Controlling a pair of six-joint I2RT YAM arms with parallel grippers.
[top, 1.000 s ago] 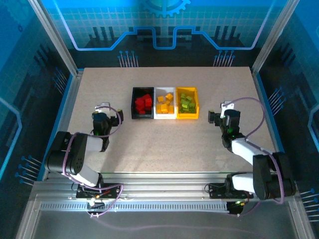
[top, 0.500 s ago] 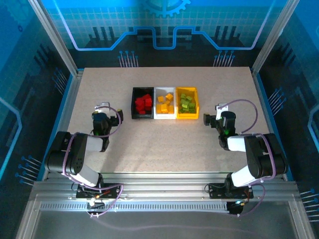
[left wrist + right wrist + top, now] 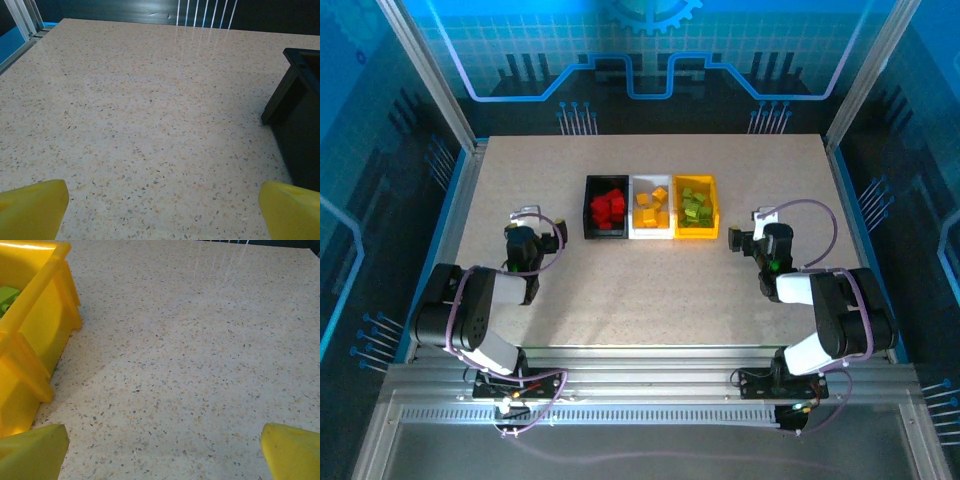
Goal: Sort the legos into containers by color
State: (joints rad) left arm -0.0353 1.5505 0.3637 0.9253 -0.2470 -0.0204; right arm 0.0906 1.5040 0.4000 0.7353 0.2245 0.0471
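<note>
Three containers stand in a row at the table's middle back. The black bin [image 3: 588, 208] holds red legos [image 3: 609, 207], the white bin [image 3: 652, 234] holds orange legos [image 3: 653, 208], and the yellow bin [image 3: 696, 235] holds green legos [image 3: 696, 206]. My left gripper [image 3: 527, 220] rests low to the left of the black bin [image 3: 300, 125], open, with bare table between its yellow fingertips [image 3: 32, 210]. My right gripper [image 3: 758, 224] sits low to the right of the yellow bin [image 3: 35, 330], open and empty. A green lego [image 3: 7, 297] peeks over that bin's rim.
The speckled tabletop [image 3: 650, 290] is bare in front of the bins and around both grippers. Metal frame rails [image 3: 460, 190] and blue panels border the table's left, right and back sides.
The right arm swung its elbow toward the table's back and its gripper shifted a little left, then stopped. The left arm, the bins and the legos have not moved.
</note>
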